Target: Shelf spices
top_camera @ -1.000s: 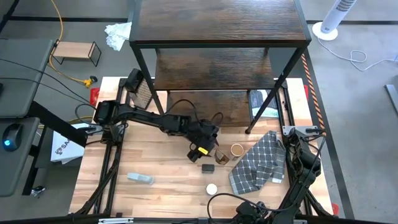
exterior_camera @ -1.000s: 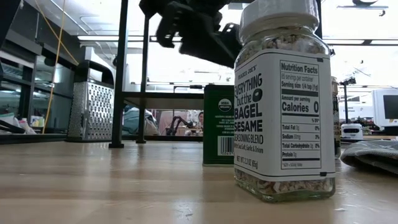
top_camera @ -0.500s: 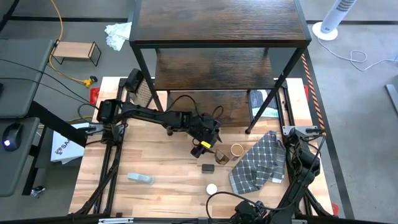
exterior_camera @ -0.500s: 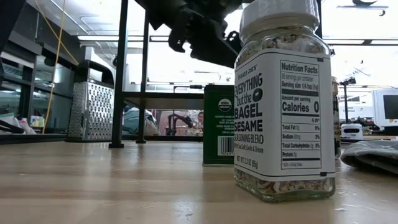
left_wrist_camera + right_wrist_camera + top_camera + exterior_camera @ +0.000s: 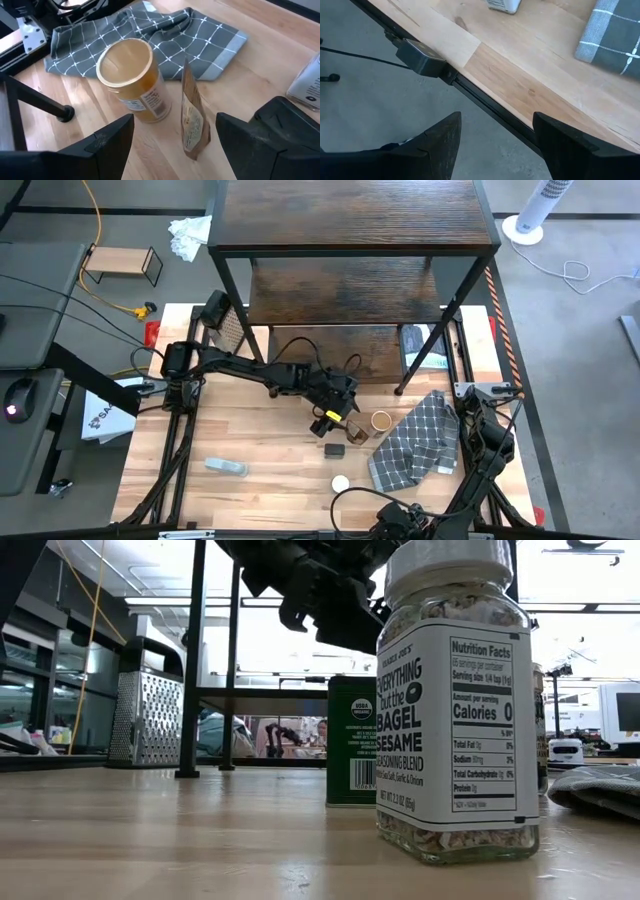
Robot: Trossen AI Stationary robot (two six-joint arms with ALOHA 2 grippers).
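Observation:
My left gripper (image 5: pixel 175 145) hangs open just above the reddish-brown packet (image 5: pixel 192 117), which stands upright on its bottom edge, one finger on either side and clear of it. Beside the packet stands the tan-lidded brown jar (image 5: pixel 131 80). In the high view the gripper (image 5: pixel 340 423) is mid-table, with the packet (image 5: pixel 357 431), the tan-lidded jar (image 5: pixel 381 421), the dark jar (image 5: pixel 334 449) and the white-capped jar (image 5: pixel 341 483) around it. The shelf (image 5: pixel 350 240) stands at the far side. My right gripper (image 5: pixel 495 145) waits open past the table's near edge.
A grey checked towel (image 5: pixel 415 442) lies to the right of the jars. A clear flat plastic object (image 5: pixel 226 467) lies near the front left. A metal box grater (image 5: pixel 150 720) stands by the shelf's left legs (image 5: pixel 190 660). A small black box (image 5: pixel 422 56) is fixed to the table's near edge.
My left gripper has crept toward the table's right edge and sunk a little toward the packet, rolling slightly; its fingers stay open. The spices have not moved.

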